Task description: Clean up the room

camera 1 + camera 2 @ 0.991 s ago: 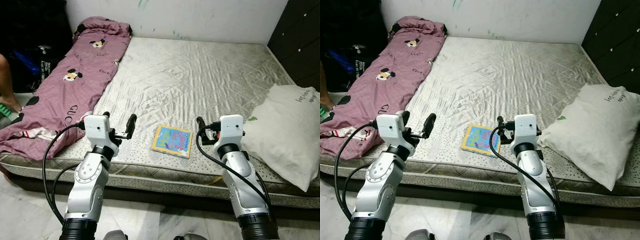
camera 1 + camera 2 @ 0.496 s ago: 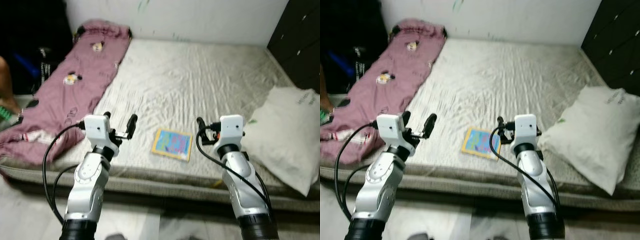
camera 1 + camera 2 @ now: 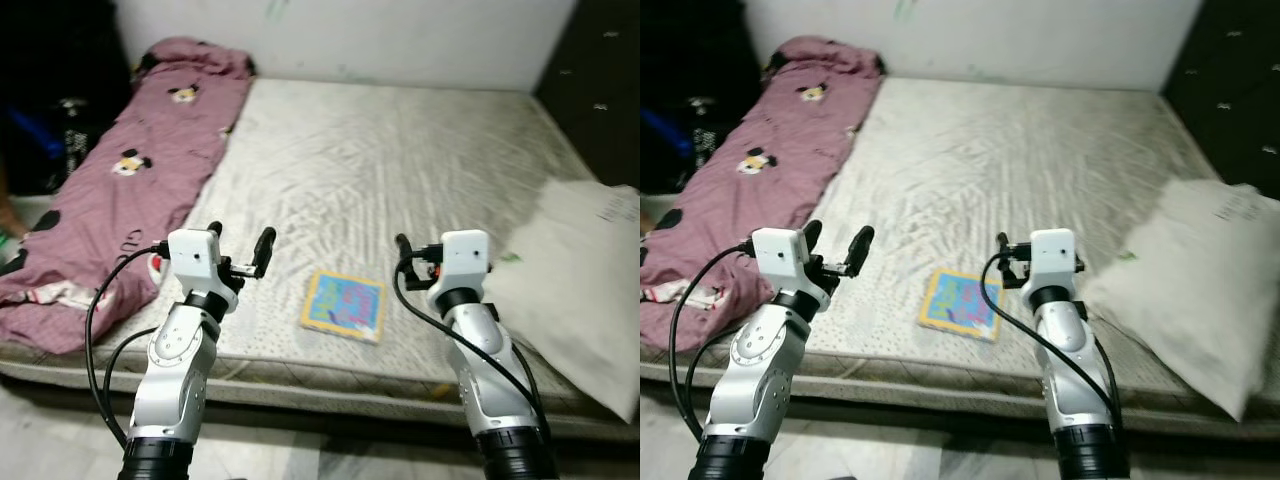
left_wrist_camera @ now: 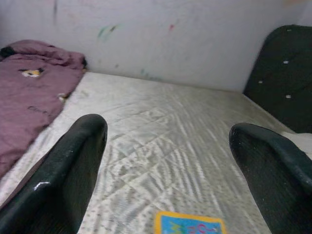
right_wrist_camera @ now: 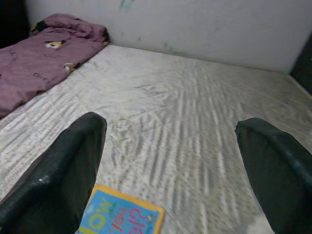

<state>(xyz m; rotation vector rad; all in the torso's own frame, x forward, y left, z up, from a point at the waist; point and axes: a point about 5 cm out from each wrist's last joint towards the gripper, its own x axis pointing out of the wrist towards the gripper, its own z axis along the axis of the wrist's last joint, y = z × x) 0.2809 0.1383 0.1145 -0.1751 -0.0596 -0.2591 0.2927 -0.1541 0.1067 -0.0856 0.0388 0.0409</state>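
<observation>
Near the mattress's front edge, the flat blue-and-yellow picture book [image 3: 345,305] lies between the left gripper [image 3: 240,254] and right gripper [image 5: 170,161], both spread wide and empty; a thin book flush on soft bedding risks slipping from a pinch.

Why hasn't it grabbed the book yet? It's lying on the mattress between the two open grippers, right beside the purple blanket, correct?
Not beside the blanket: in the left eye view the book lies apart from it, near the mattress front edge, between the open left gripper and right gripper.
</observation>
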